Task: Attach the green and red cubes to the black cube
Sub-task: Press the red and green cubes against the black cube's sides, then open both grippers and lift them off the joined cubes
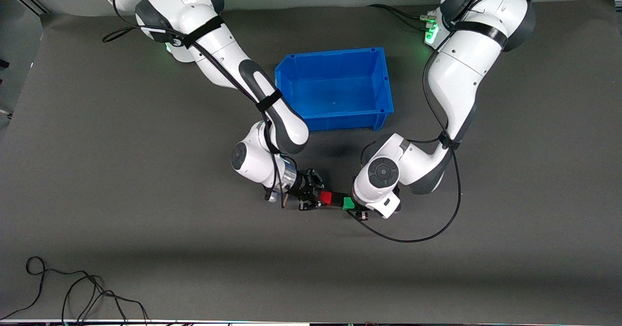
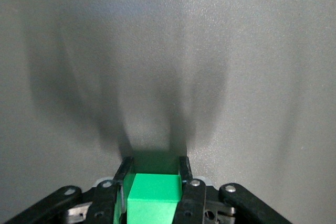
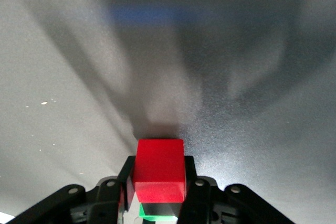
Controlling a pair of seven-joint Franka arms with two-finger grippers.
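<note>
Both grippers meet low over the grey table, nearer the front camera than the blue bin. My right gripper (image 1: 318, 197) (image 3: 157, 163) is shut on the red cube (image 1: 325, 198) (image 3: 157, 169). My left gripper (image 1: 354, 208) (image 2: 155, 163) is shut on the green cube (image 1: 348, 203) (image 2: 152, 198). The two cubes face each other with a narrow dark gap between them. There the black cube (image 1: 337, 202) (image 3: 167, 207) shows, mostly hidden. In the right wrist view it sits against the red cube, with a sliver of the green cube (image 3: 149, 215) past it.
An empty blue bin (image 1: 330, 56) stands farther from the front camera, between the two arms. A black cable (image 1: 437, 229) loops on the table by the left arm. More loose cable (image 1: 73, 292) lies near the table's front edge toward the right arm's end.
</note>
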